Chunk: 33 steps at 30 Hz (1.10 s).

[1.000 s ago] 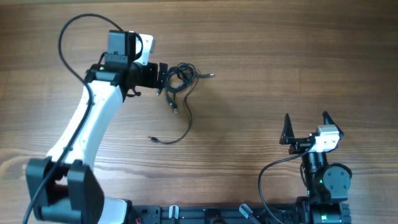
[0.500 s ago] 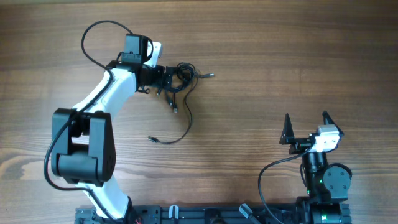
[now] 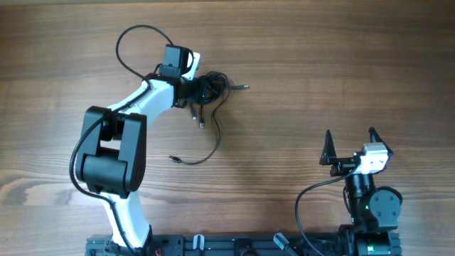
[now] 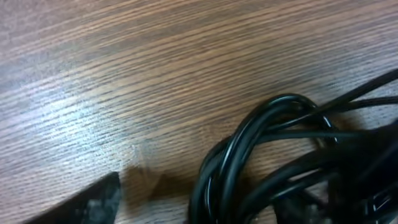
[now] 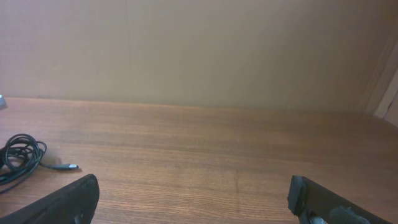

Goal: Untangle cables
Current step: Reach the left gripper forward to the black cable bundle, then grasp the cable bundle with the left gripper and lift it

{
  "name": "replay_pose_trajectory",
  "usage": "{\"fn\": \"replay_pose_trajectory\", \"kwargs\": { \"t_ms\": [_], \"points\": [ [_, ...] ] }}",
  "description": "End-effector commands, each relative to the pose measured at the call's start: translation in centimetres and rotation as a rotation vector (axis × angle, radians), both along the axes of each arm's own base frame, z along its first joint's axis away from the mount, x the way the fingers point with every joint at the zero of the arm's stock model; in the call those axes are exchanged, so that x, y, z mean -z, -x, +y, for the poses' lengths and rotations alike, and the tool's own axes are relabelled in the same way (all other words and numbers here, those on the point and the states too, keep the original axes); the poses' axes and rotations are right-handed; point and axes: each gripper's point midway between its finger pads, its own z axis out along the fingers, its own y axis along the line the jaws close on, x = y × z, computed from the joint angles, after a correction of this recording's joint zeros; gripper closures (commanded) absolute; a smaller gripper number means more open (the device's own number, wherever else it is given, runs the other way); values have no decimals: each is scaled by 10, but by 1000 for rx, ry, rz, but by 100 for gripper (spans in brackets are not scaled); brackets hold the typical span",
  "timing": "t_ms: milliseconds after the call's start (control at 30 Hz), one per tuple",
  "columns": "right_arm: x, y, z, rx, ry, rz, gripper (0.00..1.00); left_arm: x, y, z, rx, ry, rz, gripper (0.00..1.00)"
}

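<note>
The cables (image 3: 211, 87) are thin black cords bunched in a knot at the table's far left-centre. One plug (image 3: 244, 87) points right, and a loose strand (image 3: 213, 142) trails down to another plug (image 3: 173, 158). My left gripper (image 3: 201, 89) is pushed into the knot's left side. In the left wrist view the cable loops (image 4: 217, 186) fill the space beside one fingertip (image 4: 93, 204), which stands apart from them; the other finger is hidden. My right gripper (image 3: 350, 135) hangs open near the front right, far from the cords, with nothing between its fingers (image 5: 194, 198).
The left arm's own thicker black cable (image 3: 135, 43) loops above its wrist at the back left. From the right wrist the knot's plug (image 5: 65, 167) shows far left on the wooden table (image 5: 236, 143), with a plain wall behind.
The left arm has swung right and its gripper has slid into the knot, nudging the bunch slightly right. Its jaws have narrowed a little. The right arm has not moved.
</note>
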Motion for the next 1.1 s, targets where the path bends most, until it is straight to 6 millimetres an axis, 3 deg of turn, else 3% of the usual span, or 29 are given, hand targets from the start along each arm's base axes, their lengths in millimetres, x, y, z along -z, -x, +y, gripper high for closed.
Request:
{"fn": "replay_pose_trajectory", "kwargs": {
  "t_ms": [0,67,133,267,367,467,600,700,767,933,1067],
  "points": [
    [-2,0,1,-3,-14,-8,0,1,-4,0,4,-10,-4,47],
    [-2,0,1,-3,-14,-8,0,2,-3,-1,5,-8,2,79],
    [-2,0,1,-3,-14,-8,0,4,-2,0,5,-10,9,96],
    [-1,0,1,-3,-14,-4,0,4,0,-4,16,8,17,96],
    [-1,0,1,-3,-13,-4,0,-20,-4,-5,20,17,-30,96],
    [-1,0,1,-3,-14,-4,0,-80,-8,-13,76,47,-154,96],
    [-1,0,1,-3,-14,-4,0,-167,2,-26,134,148,-310,96],
    [-1,0,1,-3,-14,-4,0,-207,14,-36,192,214,-382,96],
    [-1,0,1,-3,-14,-4,0,-224,23,-41,224,250,-404,96],
    [-1,0,1,-3,-14,-5,0,-231,55,-47,305,264,-349,96],
    [-1,0,1,-3,-14,-4,0,-231,72,-65,373,256,-326,96]
  ]
}}
